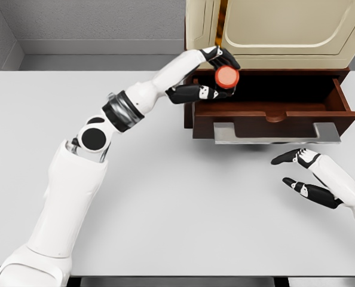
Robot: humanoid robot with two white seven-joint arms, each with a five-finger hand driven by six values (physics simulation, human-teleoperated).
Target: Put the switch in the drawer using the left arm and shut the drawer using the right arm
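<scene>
Left hand [210, 75] raised over the left end of the open drawer [273, 113], fingers curled around the switch [228, 77]. Switch a round red-orange disc, pinched between the upper fingers [225, 57] and the lower ones [192, 92], its flat face turned toward the camera. Held just above the drawer's left inner corner, not resting on the drawer floor as far as can be seen. Left arm stretched diagonally from the lower left of the table [165, 209] up to that corner.

Drawer pulled out of a dark brown cabinet [192, 113] at the far right edge of the table, front panel facing the robot, a grey plate under its front lip. Cream-coloured box [285, 30] sitting on top of the cabinet.

Right hand [306, 176] low near the right edge of the table, in front of the drawer and well apart from it, fingers spread and relaxed, holding nothing. Whether touching the tabletop or hovering just over it, cannot tell.
</scene>
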